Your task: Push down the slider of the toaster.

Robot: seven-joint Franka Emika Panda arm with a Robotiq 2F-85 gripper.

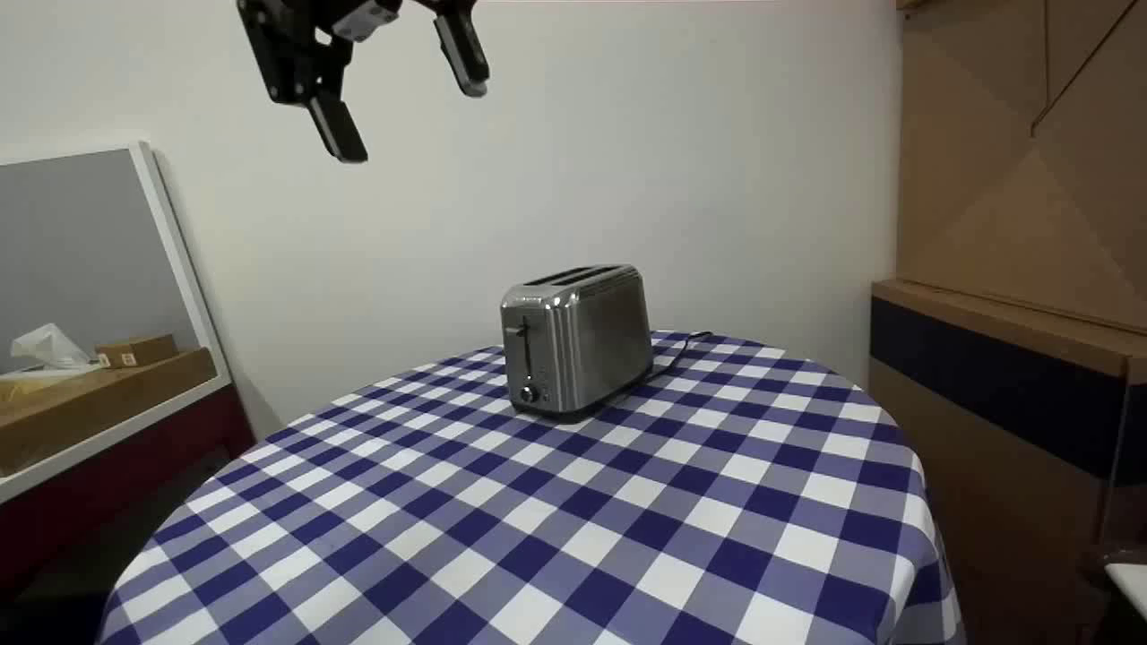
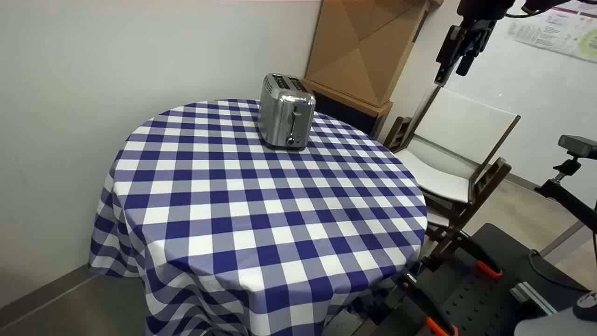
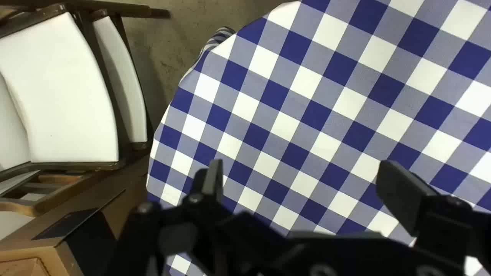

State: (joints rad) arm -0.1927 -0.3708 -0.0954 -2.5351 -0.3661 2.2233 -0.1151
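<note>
A silver toaster [image 1: 609, 340] stands upright on the checked tablecloth, and it also shows in an exterior view [image 2: 274, 116]. Its slider [image 1: 515, 331] sits near the top of a vertical slot on the end face; the slider also shows in an exterior view [image 2: 297, 113]. A round knob [image 1: 530, 392] is below the slot. My gripper [image 1: 413, 121] is open and empty, high above the table and well apart from the toaster. In an exterior view the gripper [image 2: 450, 78] hangs over the chair side. In the wrist view the gripper's fingers [image 3: 300, 168] are wide apart; the toaster is out of that view.
A round table with a blue and white checked cloth [image 1: 538, 515] fills the middle. A black cord [image 1: 676, 356] runs behind the toaster. A wall is behind it. Brown cabinet [image 2: 359, 51] and white chair [image 2: 461, 135] stand beside the table. A framed board [image 1: 90, 242] leans at one side.
</note>
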